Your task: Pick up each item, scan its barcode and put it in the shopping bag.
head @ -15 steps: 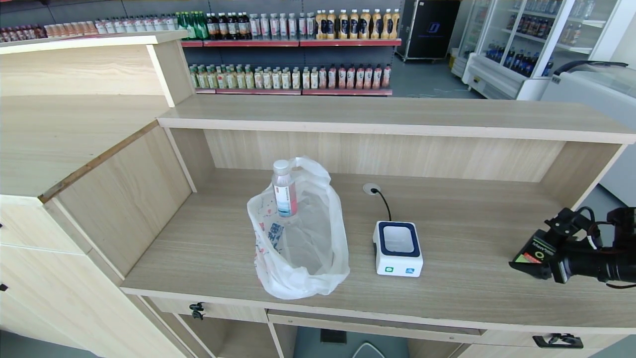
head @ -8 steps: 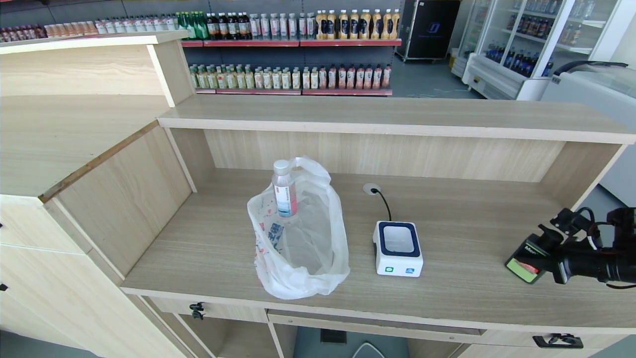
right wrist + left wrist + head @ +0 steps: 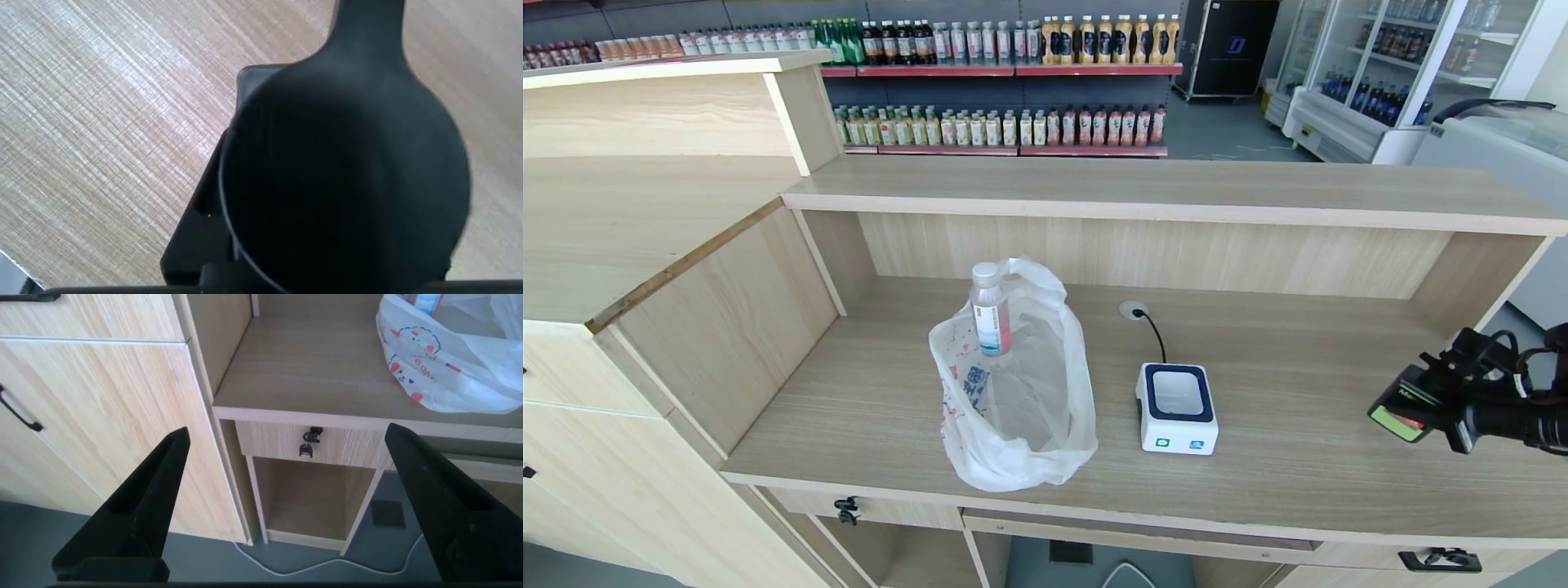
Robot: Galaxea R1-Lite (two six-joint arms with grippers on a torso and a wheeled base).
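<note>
Black-edged, with a green and red face, a small pack (image 3: 1395, 411) is sitting clamped in the right gripper (image 3: 1421, 394), whose fingers are pressing closed on it at the right end of the wooden counter (image 3: 1298, 465); a strip of pale lettering is running along the pack's dark edge, too small to make out. Well apart from it, toward the middle of the counter, a white scanner (image 3: 1176, 410) with a dark blue rim round its window is lying flat, showing two small coloured marks on its near face, and its black cable is running back to a round grommet (image 3: 1134, 309). Just beside the scanner, on its left, a thin white shopping bag (image 3: 1021, 425) is standing open, printed with red and blue figures (the print is crumpled and not legible), and a clear bottle (image 3: 990, 320) with a white cap and a pink and white label is standing upright inside it. Low beside the counter's left front corner, the left gripper (image 3: 286, 514) is hanging with its two black fingers (image 3: 139, 514) spread wide and nothing between them, facing a drawer lock (image 3: 309, 443) under the counter's front edge.
</note>
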